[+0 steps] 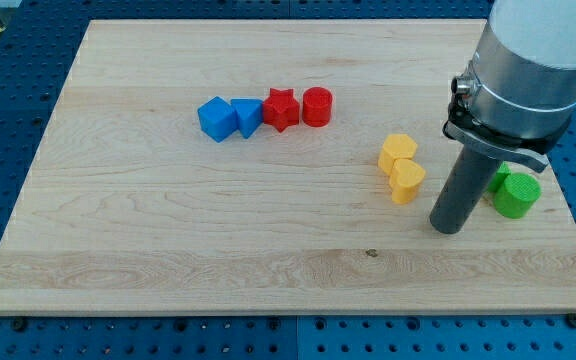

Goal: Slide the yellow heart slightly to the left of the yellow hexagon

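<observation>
Camera view: yellow heart (407, 181) sits touching the yellow hexagon (398, 152), just below it; my tip (448, 228) is near the heart's right, apart from it. No jaws, bare rod. Heart looks light, rigid, slick on wood; I'd push its right flank low, gently, or it'll spin.

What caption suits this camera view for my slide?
My tip rests right of the touching yellow heart and yellow hexagon.
</observation>
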{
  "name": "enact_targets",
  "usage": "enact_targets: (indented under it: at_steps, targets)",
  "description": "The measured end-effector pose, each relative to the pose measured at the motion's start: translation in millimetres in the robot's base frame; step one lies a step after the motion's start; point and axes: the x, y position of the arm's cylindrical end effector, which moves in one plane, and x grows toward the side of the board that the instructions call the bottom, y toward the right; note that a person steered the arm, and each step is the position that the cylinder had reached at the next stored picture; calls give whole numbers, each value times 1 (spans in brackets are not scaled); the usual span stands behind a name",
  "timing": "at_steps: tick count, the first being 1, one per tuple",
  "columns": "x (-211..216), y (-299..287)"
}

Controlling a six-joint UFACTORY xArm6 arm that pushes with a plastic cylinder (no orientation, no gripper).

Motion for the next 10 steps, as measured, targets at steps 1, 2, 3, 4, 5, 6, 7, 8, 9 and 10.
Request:
enact_targets:
  at_steps: [1,2,3,4,5,6,7,8,9,10]
  targets:
    - [-26,-12]
    - [-28,-21]
    - [-32,-59]
    - [-35,-78]
    - [-35,-78]
    - [-35,-80]
    - [-35,-80]
    - [-33,-78]
    - [-47,-78]
    - [-48,-80]
